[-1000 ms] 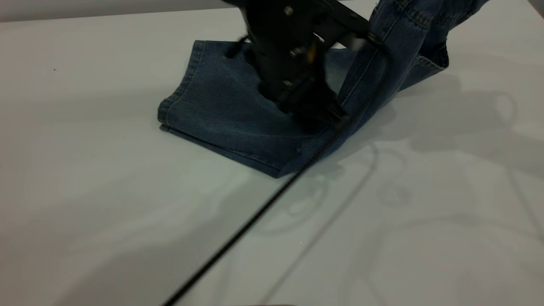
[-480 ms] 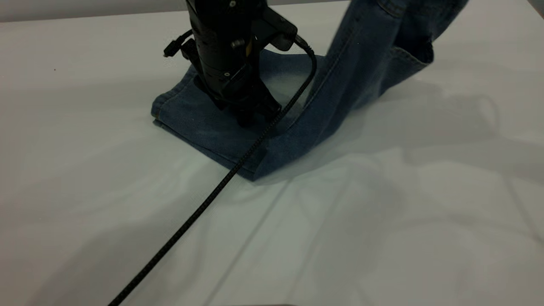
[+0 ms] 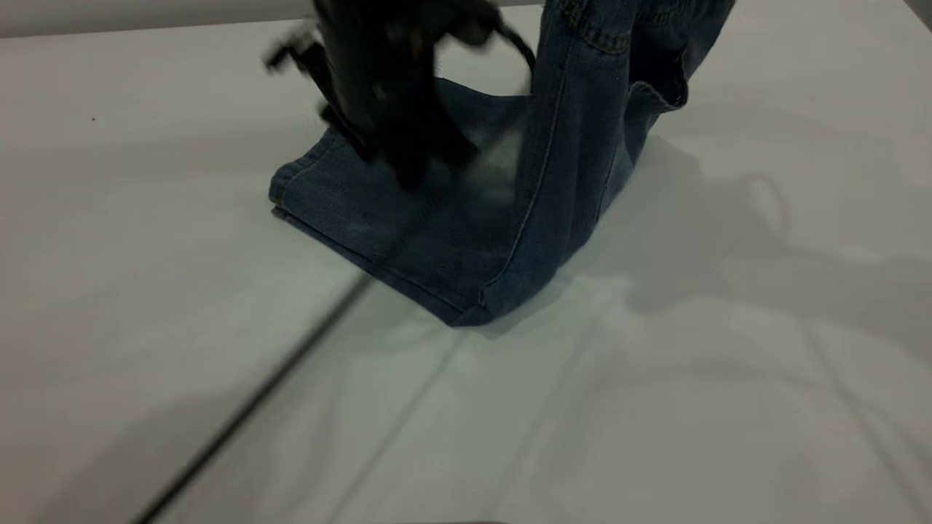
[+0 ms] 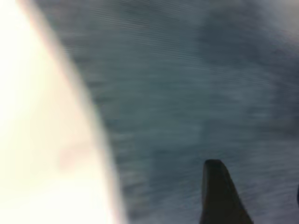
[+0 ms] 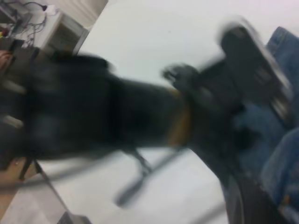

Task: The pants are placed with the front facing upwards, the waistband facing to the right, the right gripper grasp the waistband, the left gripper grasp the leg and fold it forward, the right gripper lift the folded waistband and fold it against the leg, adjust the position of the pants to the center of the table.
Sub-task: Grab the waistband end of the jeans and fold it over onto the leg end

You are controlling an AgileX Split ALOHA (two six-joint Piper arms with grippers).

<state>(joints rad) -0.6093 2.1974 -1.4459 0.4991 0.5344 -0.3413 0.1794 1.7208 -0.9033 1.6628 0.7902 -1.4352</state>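
The blue denim pants (image 3: 408,233) lie on the white table (image 3: 692,407) with the stitched leg hems at the left. Their right part (image 3: 582,145) hangs steeply upward and runs out past the top edge, so the waistband is out of view. In the right wrist view one dark finger (image 5: 250,205) shows beside lifted denim (image 5: 280,177); that gripper holds the raised end. My left gripper (image 3: 408,164) hovers blurred just above the flat legs. In the left wrist view my left gripper (image 4: 256,182) has its fingers apart over bare denim (image 4: 187,93).
A black cable (image 3: 247,415) trails from the left arm across the table toward the front left. The left arm (image 5: 140,116) fills much of the right wrist view. Bare table surrounds the pants on all sides.
The raised part of the pants has swung left, now standing nearly upright over the legs. The left gripper moved left, then came up off the denim; its cable swept left too.
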